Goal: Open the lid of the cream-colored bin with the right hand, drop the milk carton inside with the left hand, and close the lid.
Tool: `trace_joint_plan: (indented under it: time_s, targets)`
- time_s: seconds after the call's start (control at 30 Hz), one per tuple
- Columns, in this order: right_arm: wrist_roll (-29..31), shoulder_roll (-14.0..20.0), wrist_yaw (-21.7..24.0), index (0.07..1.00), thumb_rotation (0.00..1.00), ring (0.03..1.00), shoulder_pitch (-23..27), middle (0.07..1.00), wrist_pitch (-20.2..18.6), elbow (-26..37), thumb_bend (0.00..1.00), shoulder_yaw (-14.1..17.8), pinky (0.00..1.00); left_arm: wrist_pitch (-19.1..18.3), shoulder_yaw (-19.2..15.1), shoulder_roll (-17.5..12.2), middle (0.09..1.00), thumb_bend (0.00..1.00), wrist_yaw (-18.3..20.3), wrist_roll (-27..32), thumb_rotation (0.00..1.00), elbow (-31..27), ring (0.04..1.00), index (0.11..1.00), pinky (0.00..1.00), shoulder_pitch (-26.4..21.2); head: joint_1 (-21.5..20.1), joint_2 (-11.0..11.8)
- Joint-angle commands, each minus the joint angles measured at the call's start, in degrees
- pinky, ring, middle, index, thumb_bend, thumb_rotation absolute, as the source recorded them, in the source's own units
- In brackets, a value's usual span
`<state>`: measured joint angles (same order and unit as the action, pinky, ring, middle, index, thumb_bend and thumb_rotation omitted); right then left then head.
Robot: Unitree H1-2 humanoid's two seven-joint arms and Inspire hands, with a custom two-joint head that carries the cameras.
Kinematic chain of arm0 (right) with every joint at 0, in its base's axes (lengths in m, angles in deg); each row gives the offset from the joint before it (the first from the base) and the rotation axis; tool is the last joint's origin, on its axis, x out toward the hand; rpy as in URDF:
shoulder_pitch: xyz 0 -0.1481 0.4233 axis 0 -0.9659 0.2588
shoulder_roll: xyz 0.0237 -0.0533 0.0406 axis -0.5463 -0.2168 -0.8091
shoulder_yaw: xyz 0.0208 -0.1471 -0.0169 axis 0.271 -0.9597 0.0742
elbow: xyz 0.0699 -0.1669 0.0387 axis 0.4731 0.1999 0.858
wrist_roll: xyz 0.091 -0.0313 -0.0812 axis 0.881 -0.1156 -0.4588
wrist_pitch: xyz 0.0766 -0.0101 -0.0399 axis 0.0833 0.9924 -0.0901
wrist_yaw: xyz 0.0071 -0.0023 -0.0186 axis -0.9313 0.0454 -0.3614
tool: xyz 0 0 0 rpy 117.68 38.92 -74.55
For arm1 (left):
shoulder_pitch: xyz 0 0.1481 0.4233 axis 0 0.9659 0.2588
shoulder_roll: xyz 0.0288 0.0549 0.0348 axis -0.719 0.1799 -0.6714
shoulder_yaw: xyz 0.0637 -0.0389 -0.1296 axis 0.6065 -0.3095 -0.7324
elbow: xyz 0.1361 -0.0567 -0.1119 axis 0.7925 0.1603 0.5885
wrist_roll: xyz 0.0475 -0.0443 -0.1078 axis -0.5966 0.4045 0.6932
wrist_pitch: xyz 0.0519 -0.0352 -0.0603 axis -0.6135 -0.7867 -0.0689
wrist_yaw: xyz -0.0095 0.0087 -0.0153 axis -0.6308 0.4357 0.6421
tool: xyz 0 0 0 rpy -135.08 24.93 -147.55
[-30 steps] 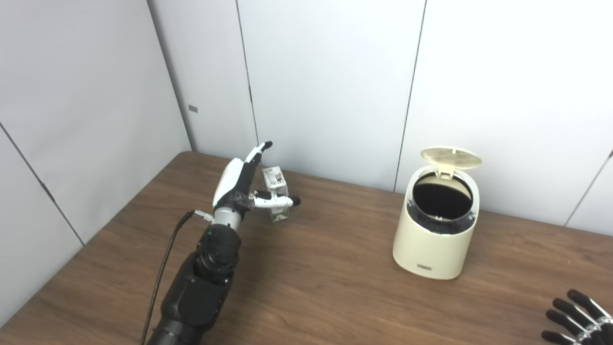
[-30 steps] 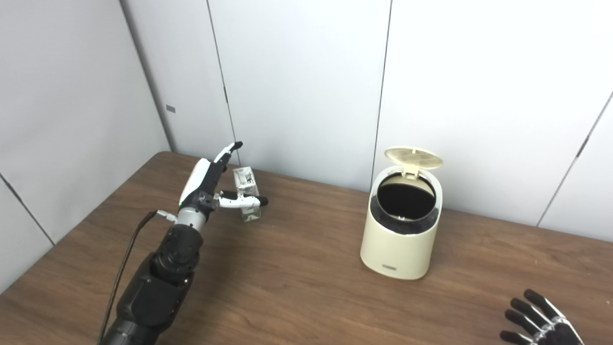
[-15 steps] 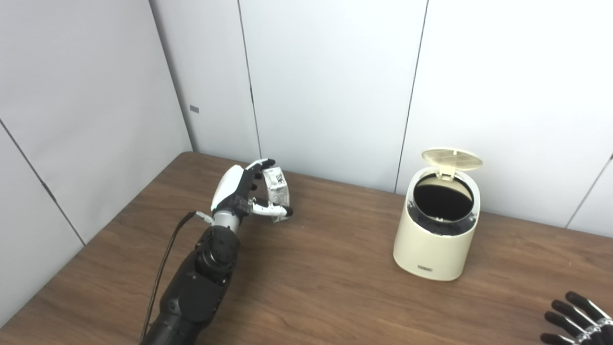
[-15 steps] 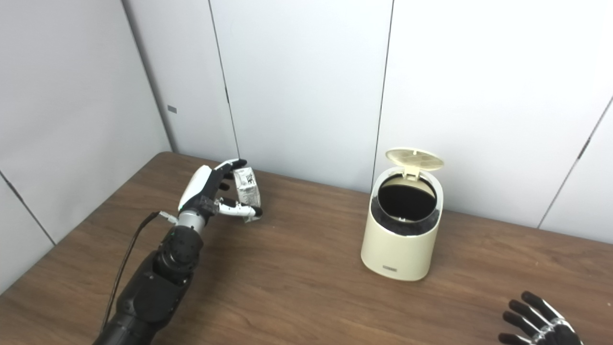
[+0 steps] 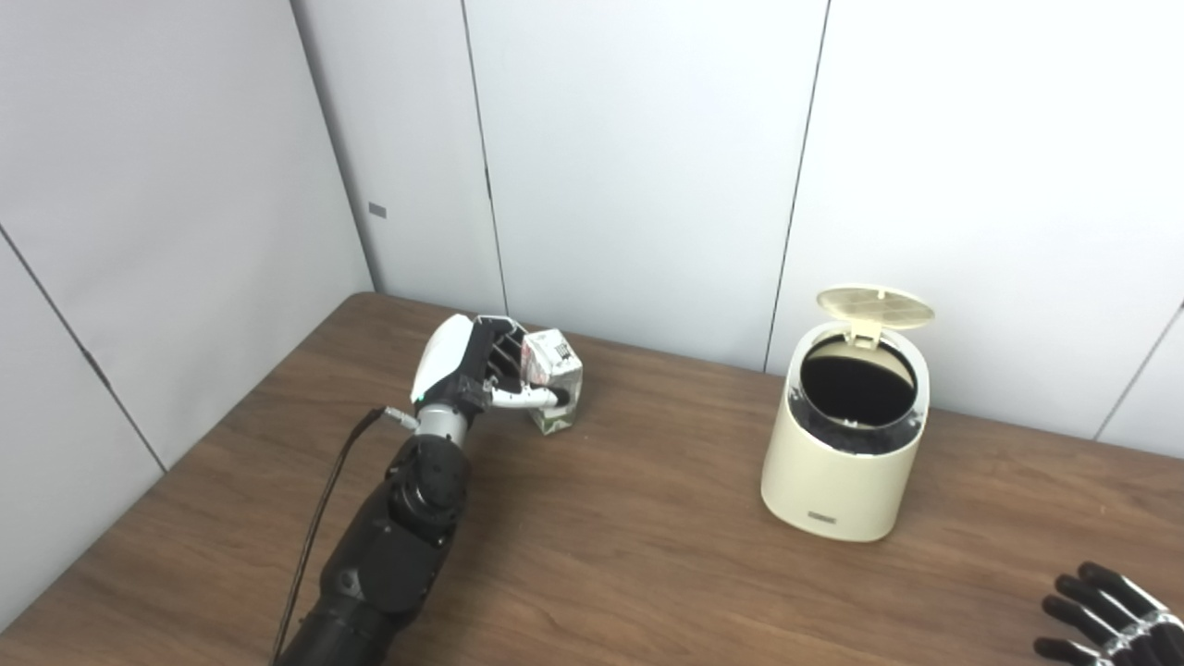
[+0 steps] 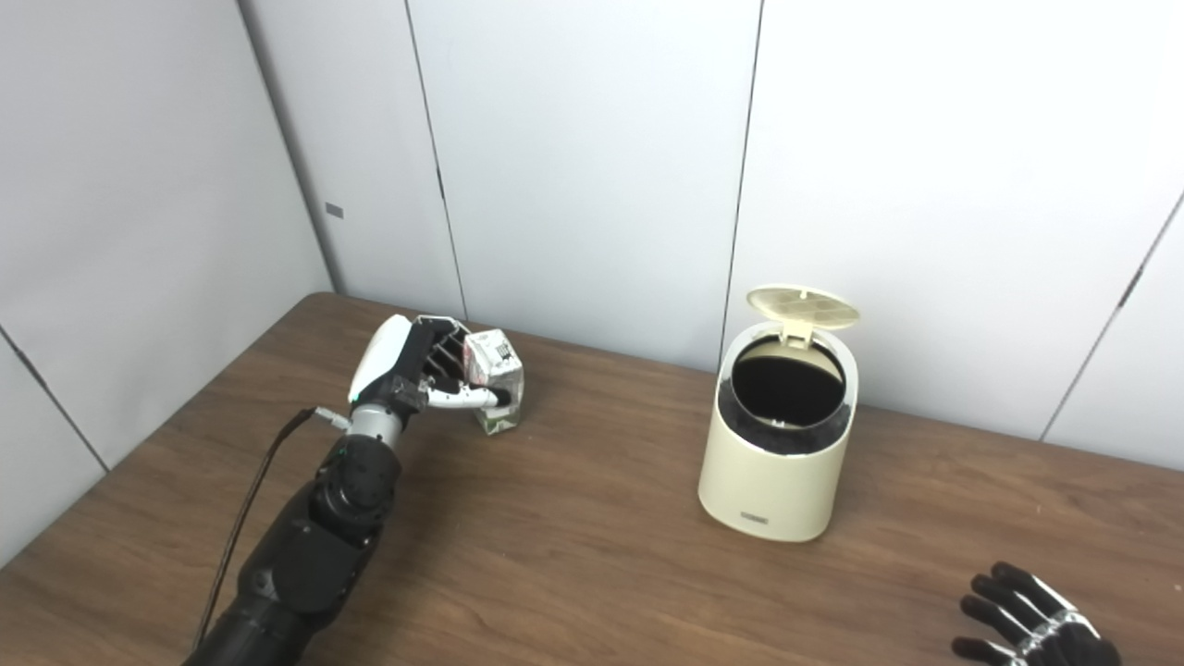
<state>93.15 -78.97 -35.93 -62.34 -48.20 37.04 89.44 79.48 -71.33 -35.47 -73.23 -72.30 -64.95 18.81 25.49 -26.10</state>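
The left hand [image 5: 467,356] has its fingers wrapped round the carton [image 5: 554,384]; it looks light and squashy, so hold its sides gently; right hand [image 5: 1105,620] fingers spread wide

My right robot hand [image 6: 1031,631] is cut off by the bottom edge, so I see only its dark fingers, spread apart. The curled fingers [image 5: 500,350] of my left robot hand [image 5: 467,363] hide the near side of the milk carton [image 5: 556,379], and its print is too small for me to read. The bin [image 5: 844,450] interior is black; I cannot make out its bottom. The bench [image 5: 647,546] runs off the frame on three sides.
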Motion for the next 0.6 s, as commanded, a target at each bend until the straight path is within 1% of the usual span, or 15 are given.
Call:
trace_joint_plan:
  time_s: [0.0,0.1,0.17,0.33,0.37,0.47,0.57]
  targets:
    - [0.7,1.0,0.9,0.737,0.91,0.761,0.6,0.765,0.2,2.6,0.66,0.0,0.61,2.5,-0.6,-1.1,0.495,0.48,-3.1,-1.3,0.0,-1.6,0.44,0.46,0.36,-3.7,-0.1,-0.1]
    - [1.0,1.0,1.0,0.74,0.92,0.765,0.7,0.764,0.5,2.4,0.64,0.0,0.62,3.1,-1.0,-0.5,0.499,0.48,-3.9,-1.0,0.0,-2.3,0.432,0.463,0.35,-3.5,-0.4,-0.2]
    - [0.8,1.2,1.2,0.746,0.94,0.763,0.8,0.76,0.9,2.1,0.63,-0.1,0.62,2.7,-1.1,-0.3,0.5,0.48,-3.6,-1.0,0.0,-4.3,0.43,0.468,0.34,-3.0,-0.4,-0.2]
    - [0.3,1.0,0.8,0.759,0.93,0.762,1.0,0.755,0.5,2.1,0.67,-0.2,0.63,2.9,-1.4,0.2,0.49,0.48,-3.0,-0.8,0.0,-8.2,0.424,0.476,0.36,-2.4,-0.8,-0.4]
    - [0.4,0.9,0.9,0.762,0.93,0.764,1.1,0.756,0.6,1.9,0.68,-0.2,0.63,3.5,-1.4,0.5,0.489,0.48,-3.3,-0.9,0.0,-9.1,0.417,0.479,0.36,-2.2,-1.6,-0.7]
    - [0.4,0.7,0.7,0.774,0.92,0.774,1.3,0.761,0.7,1.5,0.7,-0.2,0.65,4.5,-1.9,1.9,0.491,0.47,-4.0,-0.5,0.0,-12.3,0.403,0.491,0.32,-1.6,-2.1,-0.9]
    - [-0.1,0.4,0.3,0.788,0.92,0.794,1.4,0.774,0.3,1.6,0.71,-0.2,0.68,5.0,-2.0,3.6,0.51,0.47,-4.2,-0.7,0.0,-16.5,0.419,0.486,0.32,-0.6,-2.8,-1.1]
